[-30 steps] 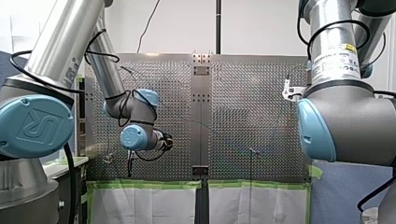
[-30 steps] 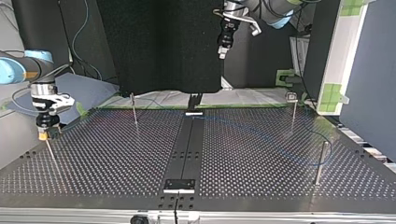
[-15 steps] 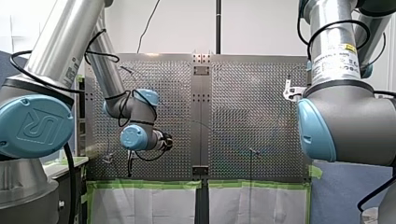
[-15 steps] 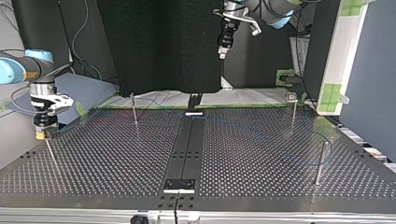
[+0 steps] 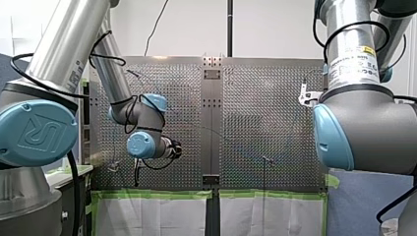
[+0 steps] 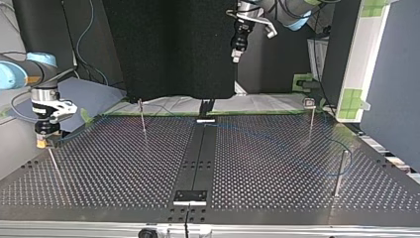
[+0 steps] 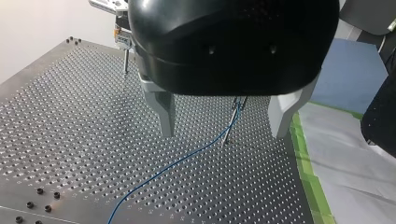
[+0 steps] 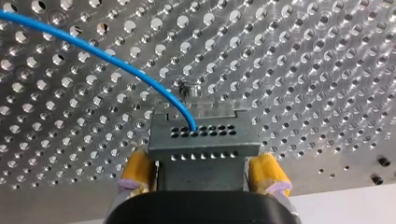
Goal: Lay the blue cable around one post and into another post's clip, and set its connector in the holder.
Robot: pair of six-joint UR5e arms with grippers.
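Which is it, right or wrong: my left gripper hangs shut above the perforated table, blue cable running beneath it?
Wrong in one respect: my left gripper is open, not shut, per the left wrist view. It hangs above the perforated table, blue cable running beneath it.

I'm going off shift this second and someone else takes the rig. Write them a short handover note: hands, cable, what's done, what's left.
Left hand: open, empty, raised above the table.
Right hand: shut on the connector, at the top view's left edge.
Blue cable: runs across the table and rises to the top of the post ahead of the left hand. In the top view it seems to curve round the post at that view's right.
Done: routing looks finished, clip too small to confirm.
Left: seat the connector in its holder (I cannot pick it out), then release.
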